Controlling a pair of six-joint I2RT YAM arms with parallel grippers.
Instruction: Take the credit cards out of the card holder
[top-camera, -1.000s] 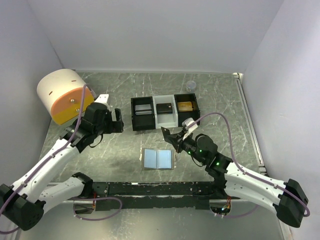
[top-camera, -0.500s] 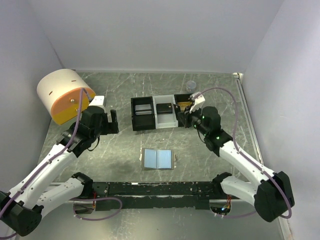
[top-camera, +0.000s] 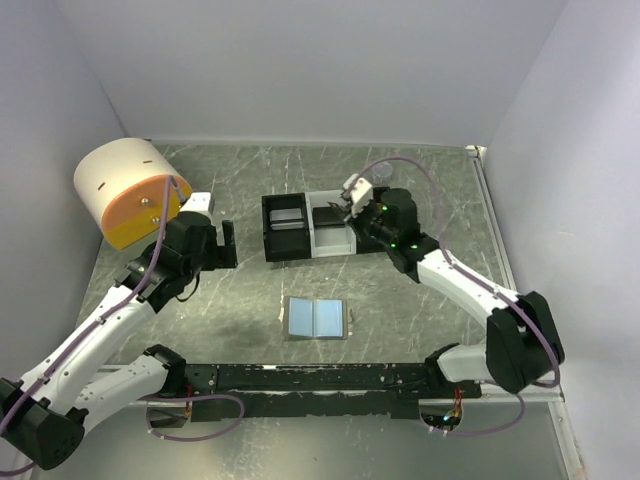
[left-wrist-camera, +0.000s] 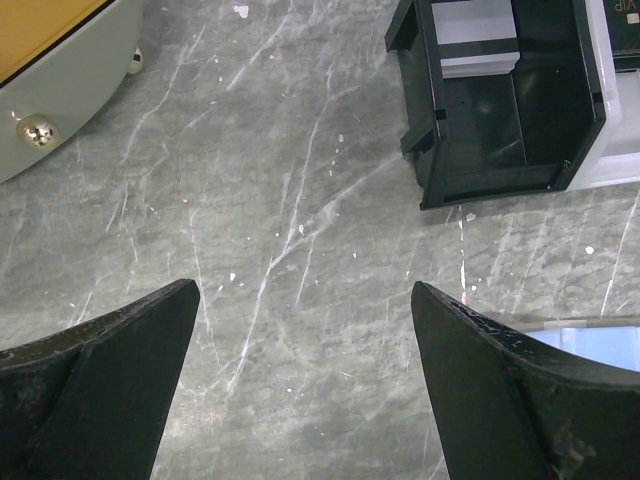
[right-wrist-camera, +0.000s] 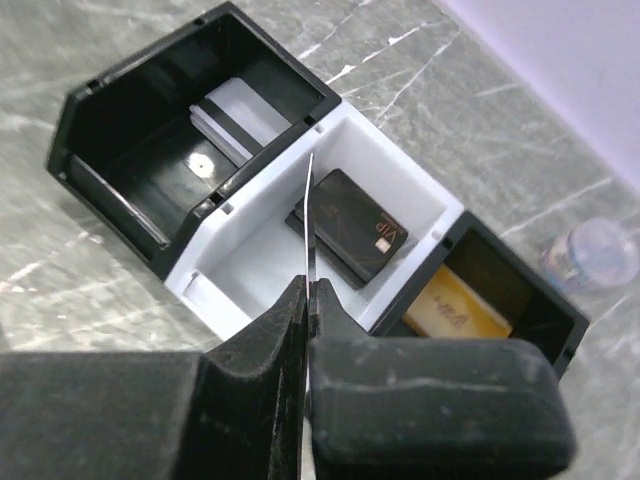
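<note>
The card holder (top-camera: 316, 317) lies open and flat on the table, pale blue lining up; its corner shows in the left wrist view (left-wrist-camera: 590, 342). My right gripper (top-camera: 351, 203) (right-wrist-camera: 308, 286) is shut on a thin credit card (right-wrist-camera: 311, 220), seen edge-on, above the white middle compartment of the tray (right-wrist-camera: 384, 134). A black card (right-wrist-camera: 352, 226) lies in that compartment, a yellow card (right-wrist-camera: 456, 311) in the right one and a pale card (right-wrist-camera: 236, 114) in the left one. My left gripper (top-camera: 228, 244) (left-wrist-camera: 305, 330) stands open over bare table left of the tray (left-wrist-camera: 432, 150).
A white and orange cylinder (top-camera: 125, 190) sits at the back left; its knob (left-wrist-camera: 38, 131) shows in the left wrist view. A small clear cup (top-camera: 381, 171) (right-wrist-camera: 595, 252) stands behind the tray. Walls close in the table on three sides.
My right gripper has swung with the card from beside the card holder over to the tray's middle compartment. The left arm has shifted slightly.
</note>
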